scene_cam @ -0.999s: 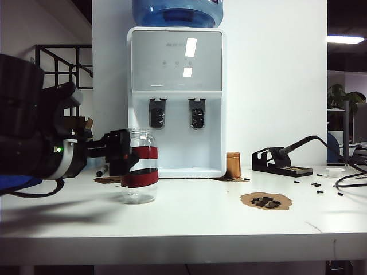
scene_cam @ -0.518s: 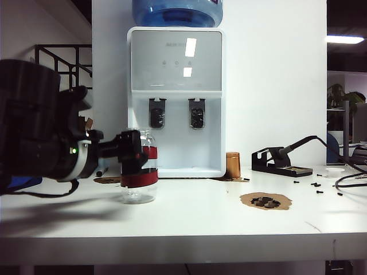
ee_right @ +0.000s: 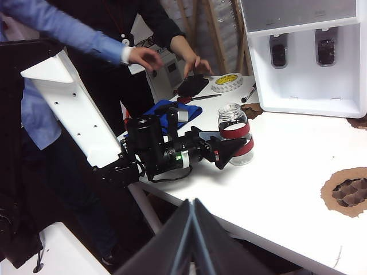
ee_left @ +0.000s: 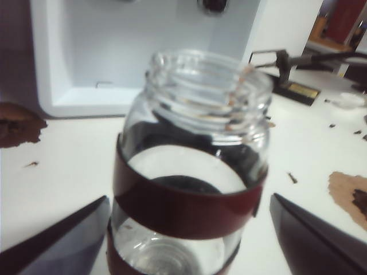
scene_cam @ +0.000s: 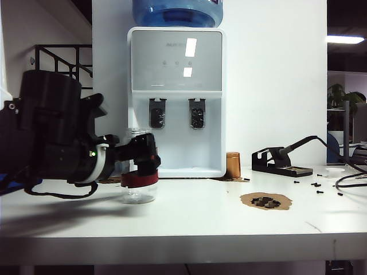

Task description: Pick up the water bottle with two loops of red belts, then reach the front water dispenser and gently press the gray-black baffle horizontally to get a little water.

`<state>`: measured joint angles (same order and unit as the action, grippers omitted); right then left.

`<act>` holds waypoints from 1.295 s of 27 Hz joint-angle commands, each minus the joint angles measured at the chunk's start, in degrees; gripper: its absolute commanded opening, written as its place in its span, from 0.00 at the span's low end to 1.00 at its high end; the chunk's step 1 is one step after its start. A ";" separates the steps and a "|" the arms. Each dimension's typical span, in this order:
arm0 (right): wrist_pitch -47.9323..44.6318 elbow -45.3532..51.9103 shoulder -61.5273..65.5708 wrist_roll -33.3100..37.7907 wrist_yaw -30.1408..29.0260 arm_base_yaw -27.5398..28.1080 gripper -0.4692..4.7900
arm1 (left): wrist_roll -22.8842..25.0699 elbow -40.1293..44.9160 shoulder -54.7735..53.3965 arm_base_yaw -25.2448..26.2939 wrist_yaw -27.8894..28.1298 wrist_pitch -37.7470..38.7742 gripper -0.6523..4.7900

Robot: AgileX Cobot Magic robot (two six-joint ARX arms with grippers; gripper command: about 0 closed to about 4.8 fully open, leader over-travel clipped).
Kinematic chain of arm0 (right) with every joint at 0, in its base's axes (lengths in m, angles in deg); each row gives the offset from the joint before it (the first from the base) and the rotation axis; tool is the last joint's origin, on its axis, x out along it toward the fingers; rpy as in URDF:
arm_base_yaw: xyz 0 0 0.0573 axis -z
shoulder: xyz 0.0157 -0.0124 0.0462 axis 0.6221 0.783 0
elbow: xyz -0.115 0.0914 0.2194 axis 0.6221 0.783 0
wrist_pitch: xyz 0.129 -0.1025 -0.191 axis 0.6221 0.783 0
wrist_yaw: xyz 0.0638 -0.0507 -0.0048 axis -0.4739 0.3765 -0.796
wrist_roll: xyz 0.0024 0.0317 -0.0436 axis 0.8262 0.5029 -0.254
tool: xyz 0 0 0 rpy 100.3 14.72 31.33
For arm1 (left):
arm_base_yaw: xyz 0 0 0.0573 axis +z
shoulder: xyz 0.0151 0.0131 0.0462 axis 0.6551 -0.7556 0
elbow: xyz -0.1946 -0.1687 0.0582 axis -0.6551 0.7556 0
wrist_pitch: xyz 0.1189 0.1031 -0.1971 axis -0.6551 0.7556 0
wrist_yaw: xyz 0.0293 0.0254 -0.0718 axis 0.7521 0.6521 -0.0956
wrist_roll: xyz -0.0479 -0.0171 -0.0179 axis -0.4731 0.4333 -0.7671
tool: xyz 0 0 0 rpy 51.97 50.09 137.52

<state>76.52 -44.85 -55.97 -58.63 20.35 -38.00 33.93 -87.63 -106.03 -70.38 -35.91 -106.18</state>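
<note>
now | water bottle [ee_left: 189, 189] between wide left claw [ee_left: 189, 240] fingers | right claw [ee_right: 192, 220] closed, away

We've got a chunky matte-black left arm [scene_cam: 51, 132] with a tiny green LED by a silver wrist ring, white upper link, and dark wedge-shaped fingers [ee_left: 63, 240].
</note>
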 commanded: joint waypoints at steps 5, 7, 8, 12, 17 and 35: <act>-0.61 -0.09 -0.02 -0.24 -0.15 0.00 0.09 | -0.24 -5.66 -0.46 -0.22 -0.15 8.37 1.00; -0.61 -0.09 -0.02 -0.24 -0.15 0.00 0.09 | -0.26 -5.99 -1.22 -0.22 0.02 8.35 1.00; -0.61 -0.09 -0.02 -0.24 -0.15 0.00 0.09 | -0.26 -5.99 -1.75 -0.22 0.07 8.39 1.00; -0.61 -0.09 -0.02 -0.24 -0.15 0.00 0.09 | -1.49 -6.97 -3.93 -0.22 0.79 9.11 1.00; -0.61 -0.09 -0.02 -0.24 -0.15 0.00 0.09 | -3.15 -7.34 -4.81 -0.50 -0.02 8.81 1.00; -0.59 -0.09 -0.02 -0.24 -0.15 0.00 0.09 | -4.26 -11.28 -4.81 -1.11 1.51 13.31 0.84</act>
<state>76.52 -44.85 -55.97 -58.63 20.35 -38.00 29.58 -98.75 -111.08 -71.58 -34.42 -92.74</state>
